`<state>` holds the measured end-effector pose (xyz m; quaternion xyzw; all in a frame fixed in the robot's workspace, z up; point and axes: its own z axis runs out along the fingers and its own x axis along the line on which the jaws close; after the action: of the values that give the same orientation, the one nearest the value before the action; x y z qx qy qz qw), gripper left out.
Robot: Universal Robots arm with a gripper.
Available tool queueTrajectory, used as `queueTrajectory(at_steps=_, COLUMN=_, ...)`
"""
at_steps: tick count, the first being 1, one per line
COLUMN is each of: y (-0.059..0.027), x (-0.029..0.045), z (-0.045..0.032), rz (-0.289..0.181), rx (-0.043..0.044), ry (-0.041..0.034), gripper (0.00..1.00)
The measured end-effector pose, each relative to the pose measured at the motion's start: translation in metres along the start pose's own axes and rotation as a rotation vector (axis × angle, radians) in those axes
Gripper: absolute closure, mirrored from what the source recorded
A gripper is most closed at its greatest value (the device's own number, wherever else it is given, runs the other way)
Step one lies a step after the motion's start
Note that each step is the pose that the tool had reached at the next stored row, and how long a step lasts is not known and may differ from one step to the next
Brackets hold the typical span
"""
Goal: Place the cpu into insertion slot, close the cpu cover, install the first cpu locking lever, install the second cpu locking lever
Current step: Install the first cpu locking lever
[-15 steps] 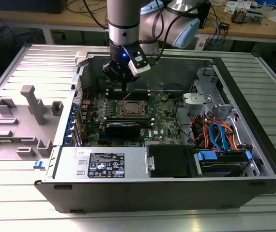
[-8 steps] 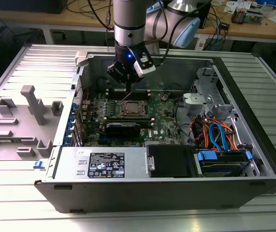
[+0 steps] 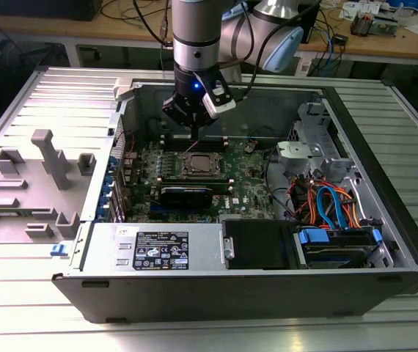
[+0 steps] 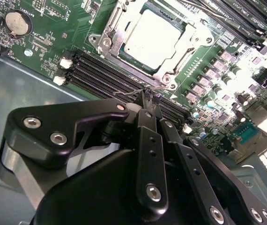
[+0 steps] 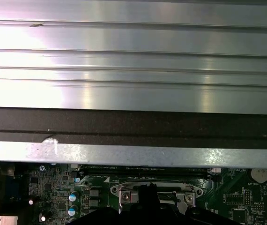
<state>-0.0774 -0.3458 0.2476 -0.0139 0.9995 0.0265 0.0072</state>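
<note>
Right now my pincer point(image 4: 148, 99) hangs low over the motherboard point(image 4: 44, 42) inside the open computer case point(image 3: 282, 282). Its tips are drawn together at the thin wire locking lever point(image 4: 129, 93); whether they pinch it I cannot tell. Just beyond, the cpu point(image 4: 154, 35) sits in the insertion slot point(image 4: 106, 43), the cpu cover point(image 4: 121, 26) lying flat around it.

Robotics or electronics lab, probably. Open black metal computer case point(image 3: 268, 290) on ribbed silver aluminium surface point(image 3: 341, 334). Long light wooden surface point(image 3: 407, 50) at back: tangled dark cables point(image 3: 330, 40), what looks like small circuit boards point(image 3: 361, 26). Grey plastic fixture blocks point(image 3: 51, 158) alongside.
</note>
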Motion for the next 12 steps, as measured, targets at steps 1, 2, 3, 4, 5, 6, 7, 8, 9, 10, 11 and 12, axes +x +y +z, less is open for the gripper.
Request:
queueTrajectory(at_steps=1, y=0.0000, x=0.0000, z=0.0000, rz=0.000, rx=0.0000, ry=0.0000, gripper=0.89)
queueTrajectory(at_steps=2, y=0.0000, x=0.0000, z=0.0000, rz=0.000, rx=0.0000, ry=0.0000, gripper=0.89)
queueTrajectory(at_steps=3, y=0.0000, x=0.0000, z=0.0000, rz=0.000, rx=0.0000, ry=0.0000, gripper=0.89)
queueTrajectory(at_steps=4, y=0.0000, x=0.0000, z=0.0000, rz=0.000, rx=0.0000, ry=0.0000, gripper=0.89)
queueTrajectory(at_steps=5, y=0.0000, x=0.0000, z=0.0001, rz=0.000, rx=0.0000, ry=0.0000, gripper=0.89)
queueTrajectory(at_steps=6, y=0.0004, x=0.0001, z=0.0005, rz=0.000, rx=-0.0003, ry=-0.0003, gripper=0.89)
queueTrajectory(at_steps=7, y=0.0008, x=0.0001, z=0.0013, rz=0.000, rx=0.0001, ry=0.0000, gripper=0.89)
queueTrajectory(at_steps=8, y=0.0017, x=0.0001, z=0.0028, rz=0.000, rx=0.0001, ry=0.0000, gripper=0.89)
queueTrajectory(at_steps=9, y=0.0021, x=0.0001, z=0.0037, rz=0.000, rx=0.0000, ry=0.0000, gripper=0.89)
queueTrajectory(at_steps=10, y=0.0024, x=0.0000, z=0.0048, rz=0.000, rx=-0.0001, ry=0.0000, gripper=0.89)
queueTrajectory(at_steps=11, y=0.0024, x=0.0000, z=0.0072, rz=0.000, rx=0.0000, ry=0.0000, gripper=0.89)
queueTrajectory(at_steps=12, y=0.0025, x=0.0000, z=0.0088, rz=0.000, rx=0.0000, ry=0.0000, gripper=0.89)
